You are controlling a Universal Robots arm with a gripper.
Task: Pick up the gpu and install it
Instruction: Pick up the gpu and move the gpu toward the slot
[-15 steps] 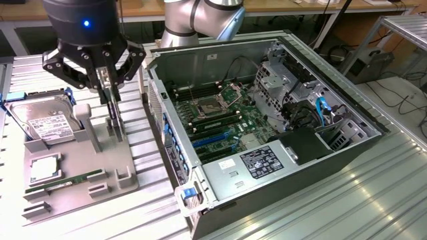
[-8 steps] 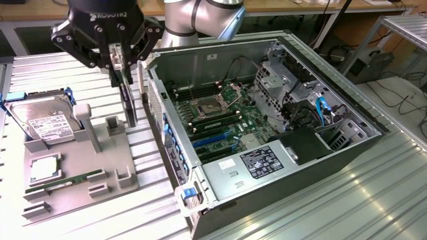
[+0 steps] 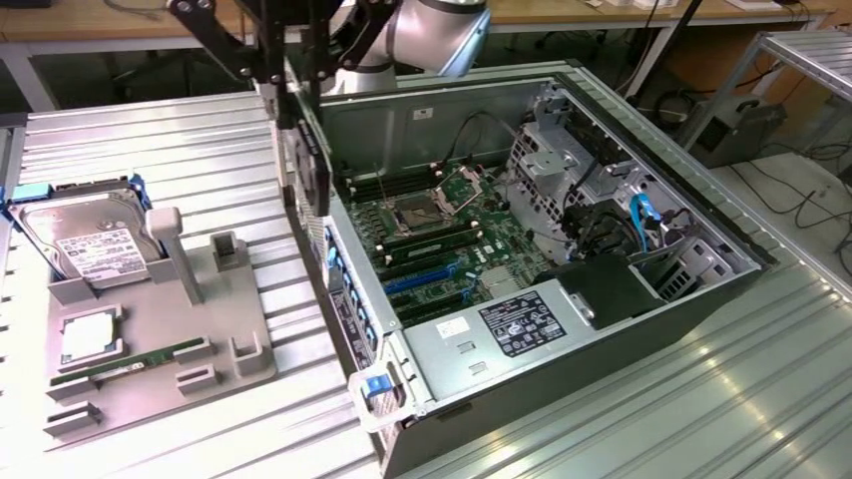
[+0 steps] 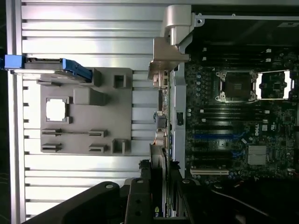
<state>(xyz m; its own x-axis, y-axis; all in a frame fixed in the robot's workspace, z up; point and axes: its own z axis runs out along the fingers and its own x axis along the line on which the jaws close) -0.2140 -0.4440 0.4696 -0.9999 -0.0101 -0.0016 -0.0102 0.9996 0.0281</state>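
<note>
1. Exterior view's left: a gray fixture (image 3: 160, 329) sits on the ribbed metal counter (image 3: 160, 130). It carries the silver hard drive (image 3: 87, 249) with a white label, standing in a blue-edged cradle. A square processor chip (image 3: 91, 337) lies nearer the camera, and the slim green memory stick (image 3: 134, 361) lies in its groove.
2. The fixture's upright slots beside the drive have nothing in them.
3. Middle: the tool (image 3: 301, 95) hangs from the arm at the top, pinching the gpu (image 3: 310, 165) by its upper edge.
4. The gpu is off the counter. It hangs on edge, flat face vertical, over the case wall nearest the fixture, so it sits between the fixture and the case interior.
5. Wrist view agrees: the tool (image 4: 160, 189) has black fingers (image 4: 140, 198) pressed on either side of the card. The gpu (image 4: 162, 112) shows edge-on, with its silver bracket (image 4: 169, 53) at the end away from the tool. The card runs along the case wall and is not over the board slots.
6. Exterior view's right: the open case (image 3: 399, 125) lies on its side with the motherboard (image 3: 440, 239) exposed. The processor socket (image 3: 415, 212) is open, and the blue expansion slots (image 3: 423, 281) are unoccupied.
7. A labelled power supply (image 3: 526, 324) sits at the near end of the case. Blue cables (image 3: 641, 225) run farther right.
</note>
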